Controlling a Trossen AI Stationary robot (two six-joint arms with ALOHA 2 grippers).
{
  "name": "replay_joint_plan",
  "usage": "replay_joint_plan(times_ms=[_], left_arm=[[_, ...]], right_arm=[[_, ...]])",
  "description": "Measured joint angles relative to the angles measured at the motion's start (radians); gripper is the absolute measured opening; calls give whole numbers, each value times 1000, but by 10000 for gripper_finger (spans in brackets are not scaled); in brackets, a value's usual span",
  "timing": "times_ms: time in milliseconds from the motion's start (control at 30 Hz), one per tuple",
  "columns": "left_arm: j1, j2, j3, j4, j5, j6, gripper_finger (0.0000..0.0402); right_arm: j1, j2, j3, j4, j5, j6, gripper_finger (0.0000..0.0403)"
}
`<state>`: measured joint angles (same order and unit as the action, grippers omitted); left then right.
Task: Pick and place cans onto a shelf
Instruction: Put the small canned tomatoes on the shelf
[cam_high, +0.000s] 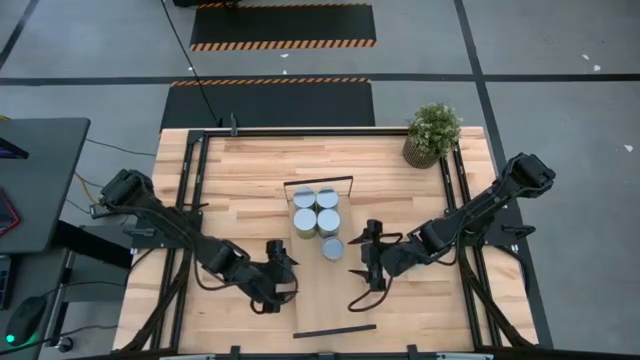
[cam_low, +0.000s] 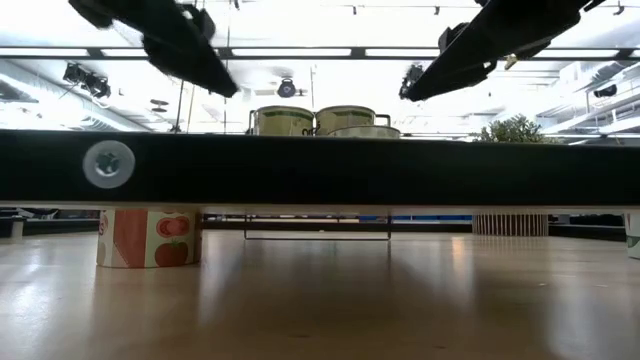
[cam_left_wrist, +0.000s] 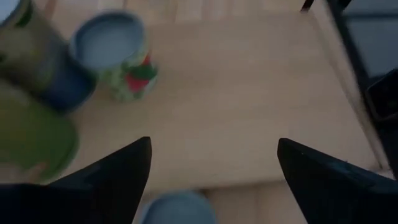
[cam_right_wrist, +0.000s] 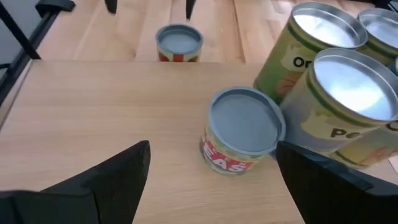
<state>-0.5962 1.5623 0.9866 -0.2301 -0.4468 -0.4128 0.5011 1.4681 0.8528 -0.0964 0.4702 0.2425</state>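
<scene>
From above we see the shelf (cam_high: 322, 262), a long pale wood board with thin black bars at its short ends, running down the middle of the desk (cam_high: 250, 160). Four cans (cam_high: 316, 211) stand packed in a square near its far end, and a fifth can (cam_high: 333, 248) sits alone just in front of them. The left end effector (cam_high: 284, 270) hangs at the board's left edge and the right end effector (cam_high: 364, 267) at its right edge, both spread wide and empty. A potted plant (cam_high: 433, 132) occupies the far right corner.

At desk height, the shelf's dark front edge hides most of the cans; only rims show above it, and a red-labelled can (cam_low: 149, 237) stands on the desk beneath.

The left wrist view is blurred; we make out several cans.

The right wrist view shows open board left of the lone can (cam_right_wrist: 242, 130), which touches the taller group.
</scene>
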Motion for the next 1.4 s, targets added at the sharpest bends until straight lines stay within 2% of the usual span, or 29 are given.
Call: replay_joint_plan(times_ms=[167, 333, 467, 533, 633, 733, 900, 1133, 1400], left_arm=[[-3, 3, 101, -358, 49, -198, 346], [-46, 3, 82, -478, 140, -393, 345], [-84, 3, -5, -460, 150, -529, 345], [-90, 4, -50, -412, 122, -574, 345], [-92, 4, -124, -260, 68, -568, 345], [-73, 4, -190, -98, 58, -516, 345], [-33, 4, -241, 38, 34, -438, 345], [-17, 4, -241, 60, 0, -353, 346], [-17, 4, -242, 86, -27, -348, 345]], right_arm=[[5, 0, 0, -27, 9, 28, 356], [8, 0, 0, -38, 10, 45, 356], [11, 0, 0, -33, 23, 27, 356], [10, 0, 0, -32, 33, 20, 356], [10, 0, 0, -32, 36, 17, 356], [10, 0, 0, -31, 36, 16, 356], [11, 0, 0, -30, 36, 22, 356], [10, 0, 0, -30, 35, 25, 356], [10, 0, 0, -29, 35, 26, 356]])
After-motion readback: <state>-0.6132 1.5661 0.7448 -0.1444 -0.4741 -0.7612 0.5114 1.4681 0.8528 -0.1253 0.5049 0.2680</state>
